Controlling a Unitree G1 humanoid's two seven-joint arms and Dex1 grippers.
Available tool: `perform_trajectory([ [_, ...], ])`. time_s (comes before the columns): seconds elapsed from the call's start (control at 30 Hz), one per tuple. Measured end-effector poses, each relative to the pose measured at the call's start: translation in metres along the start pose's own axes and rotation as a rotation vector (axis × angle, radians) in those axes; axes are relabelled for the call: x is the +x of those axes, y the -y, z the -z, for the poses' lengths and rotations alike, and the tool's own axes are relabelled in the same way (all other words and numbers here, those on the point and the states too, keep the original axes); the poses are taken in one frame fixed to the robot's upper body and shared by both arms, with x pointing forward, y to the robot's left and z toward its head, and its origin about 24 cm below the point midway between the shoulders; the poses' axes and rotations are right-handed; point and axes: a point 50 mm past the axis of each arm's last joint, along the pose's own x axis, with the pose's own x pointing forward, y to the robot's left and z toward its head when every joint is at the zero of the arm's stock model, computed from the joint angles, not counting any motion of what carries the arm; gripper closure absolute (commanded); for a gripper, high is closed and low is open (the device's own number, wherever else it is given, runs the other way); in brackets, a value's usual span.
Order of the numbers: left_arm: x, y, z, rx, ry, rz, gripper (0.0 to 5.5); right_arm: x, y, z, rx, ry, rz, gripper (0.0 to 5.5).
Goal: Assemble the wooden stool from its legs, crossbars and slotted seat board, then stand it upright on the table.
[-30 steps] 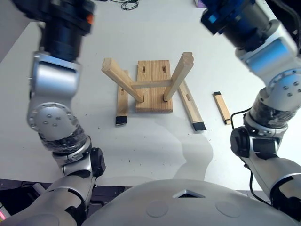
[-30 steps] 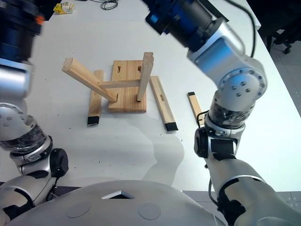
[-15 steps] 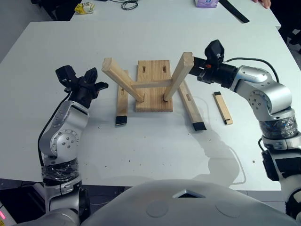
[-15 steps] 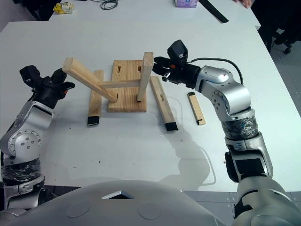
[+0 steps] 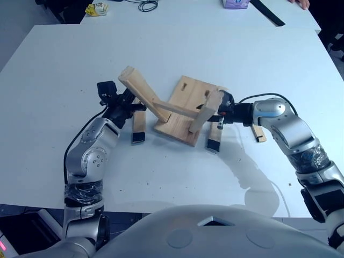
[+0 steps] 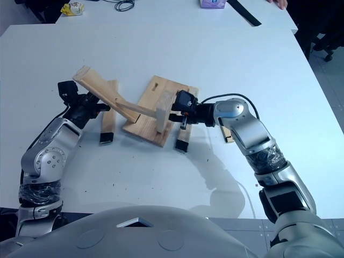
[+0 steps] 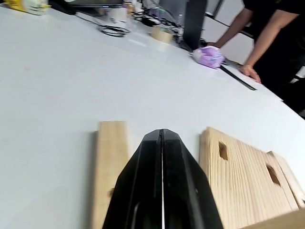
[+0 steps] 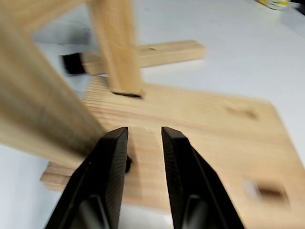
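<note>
Has left tool point(image 7: 162, 143) pinched shut on nothing, just beside a loose leg point(image 5: 138, 126) lying flat on the table point(image 5: 64, 64), and right tool point(image 8: 143, 130) slightly open low over the seat board point(image 5: 186, 92), close by the nearer plugged-in leg point(image 5: 205, 113). Finds the half-built stool mid-table: board skewed, tilted leg point(image 5: 142, 92) and crossbar point(image 5: 180, 107) joined above it. Looks light, stiff, smooth-faced and probably loose at the joints; best pinched across a leg's flat faces near the board, not by the crossbar.
</note>
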Motion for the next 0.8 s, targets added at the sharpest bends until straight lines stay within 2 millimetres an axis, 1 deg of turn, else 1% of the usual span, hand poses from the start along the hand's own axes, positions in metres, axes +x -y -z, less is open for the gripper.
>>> perform_trajectory([
  [0.1,0.005,-0.002,0.002,-0.001,-0.003,-0.015,5.5,0.009,-0.009,-0.011,0.034,0.056,-0.009,4.2],
  [0.17,0.015,-0.006,-0.001,0.003,0.02,-0.041,5.5,0.02,-0.011,-0.019,0.076,0.115,0.03,4.2],
  [0.27,0.025,-0.017,-0.013,0.016,0.091,-0.108,5.5,0.029,-0.008,-0.024,0.128,0.163,0.098,4.2],
  [0.33,0.027,-0.026,-0.024,0.018,0.148,-0.161,5.5,0.032,-0.005,-0.023,0.147,0.165,0.141,4.2],
  [0.4,0.024,-0.036,-0.039,0.016,0.22,-0.207,5.5,0.03,-0.001,-0.023,0.163,0.177,0.177,4.2],
  [0.47,0.018,-0.046,-0.05,0.018,0.26,-0.248,5.5,0.021,0.005,-0.023,0.158,0.178,0.211,4.2],
  [0.5,0.014,-0.046,-0.053,0.019,0.263,-0.251,5.5,0.016,0.009,-0.021,0.144,0.165,0.224,4.2],
  [0.53,0.006,-0.042,-0.055,0.031,0.253,-0.221,5.5,0.006,0.017,-0.016,0.103,0.127,0.255,4.2],
  [0.6,-0.006,-0.031,-0.045,0.05,0.199,-0.146,5.5,-0.015,0.034,-0.004,0.013,0.02,0.342,4.2],
  [0.63,-0.011,-0.026,-0.036,0.053,0.15,-0.115,5.5,-0.022,0.041,0.001,-0.031,-0.025,0.376,4.2],
  [0.67,-0.018,-0.018,-0.02,0.058,0.072,-0.065,5.5,-0.03,0.049,0.008,-0.078,-0.081,0.413,4.2],
  [0.73,-0.031,-0.003,0.009,0.058,-0.072,0.033,5.5,-0.035,0.058,0.021,-0.137,-0.168,0.442,4.2],
  [0.77,-0.036,0.0,0.014,0.068,-0.108,0.066,5.5,-0.035,0.061,0.026,-0.153,-0.195,0.449,4.2],
  [0.8,-0.04,0.002,0.015,0.083,-0.124,0.088,5.5,-0.035,0.062,0.031,-0.166,-0.221,0.448,4.2],
])
